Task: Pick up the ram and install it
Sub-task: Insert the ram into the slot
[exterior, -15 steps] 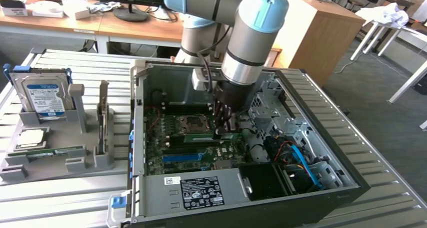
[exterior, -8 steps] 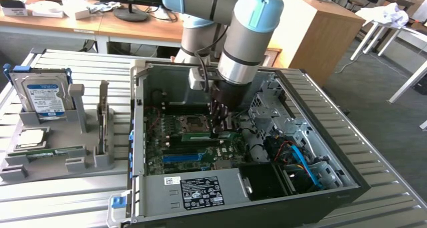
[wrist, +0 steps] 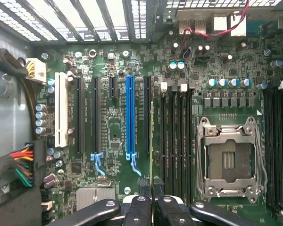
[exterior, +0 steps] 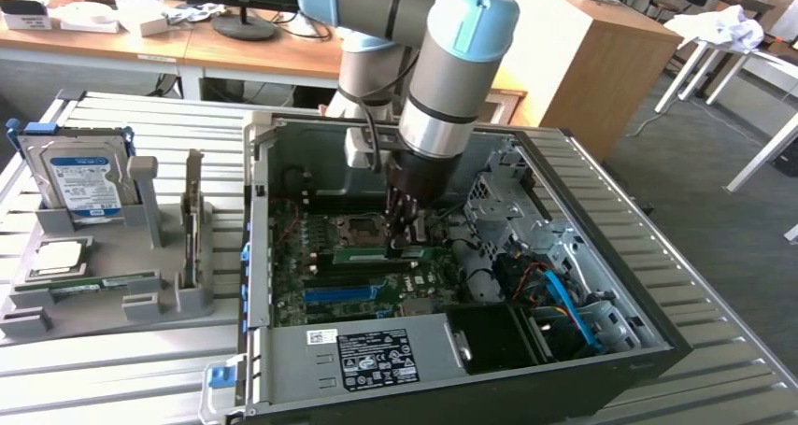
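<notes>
Nearest the wrist camera: my black metal gripper (wrist: 152, 187), jaws drawn narrow and clamped on the long, thin green circuit-board ram (wrist: 152, 136). The ram is seen edge-on here, a fine pale line running away from my fingers (wrist: 145, 188).

Position of the ram: it stands along the bank of black memory slots (wrist: 174, 136), between the black expansion slot nearest that bank and the silver square processor socket (wrist: 228, 157). Whether it is seated in a slot cannot be told.

On the green motherboard (wrist: 115, 127), beyond the memory bank: a long blue expansion slot (wrist: 130, 115), further black slots and a white slot (wrist: 62, 108), all parallel to the ram.

Exterior view: my gripper (exterior: 402, 247) reaches straight down into the open black computer case (exterior: 648, 336). The ram (exterior: 368, 254) shows as a green strip at my fingertips, just beside the processor socket (exterior: 362, 227). A grey power supply with a black-and-white label (exterior: 374, 355) fills the near edge of the case.

To the exterior view's left, well apart from the case, a grey plastic holder (exterior: 88, 308) stands on the slatted metal table (exterior: 125, 388). It carries a silver hard drive with a white-blue label (exterior: 81, 177), upright, and a grey upright card (exterior: 193, 210).
</notes>
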Robot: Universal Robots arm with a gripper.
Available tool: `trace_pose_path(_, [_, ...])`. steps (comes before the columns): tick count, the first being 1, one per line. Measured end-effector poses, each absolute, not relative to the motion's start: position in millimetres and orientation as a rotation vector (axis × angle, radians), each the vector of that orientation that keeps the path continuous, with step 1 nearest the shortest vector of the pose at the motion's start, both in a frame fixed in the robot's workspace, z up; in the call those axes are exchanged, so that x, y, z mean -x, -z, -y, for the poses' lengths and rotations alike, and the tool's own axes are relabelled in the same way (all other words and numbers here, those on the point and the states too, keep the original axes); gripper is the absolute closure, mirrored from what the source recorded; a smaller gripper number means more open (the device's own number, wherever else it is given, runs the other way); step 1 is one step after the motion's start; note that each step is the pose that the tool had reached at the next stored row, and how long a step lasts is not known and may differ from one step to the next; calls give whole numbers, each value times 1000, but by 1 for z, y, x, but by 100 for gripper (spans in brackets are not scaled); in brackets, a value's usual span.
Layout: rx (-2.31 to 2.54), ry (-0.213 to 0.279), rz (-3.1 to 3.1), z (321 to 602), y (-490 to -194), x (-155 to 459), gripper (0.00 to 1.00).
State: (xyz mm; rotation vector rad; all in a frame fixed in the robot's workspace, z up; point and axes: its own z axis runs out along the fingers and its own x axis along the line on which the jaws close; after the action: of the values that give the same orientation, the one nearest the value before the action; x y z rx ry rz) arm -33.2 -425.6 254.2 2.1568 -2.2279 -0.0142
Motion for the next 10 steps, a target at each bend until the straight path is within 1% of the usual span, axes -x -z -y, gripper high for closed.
trace_pose_path(10, [-2157, 14, 2227, 424, -249, 42, 87])
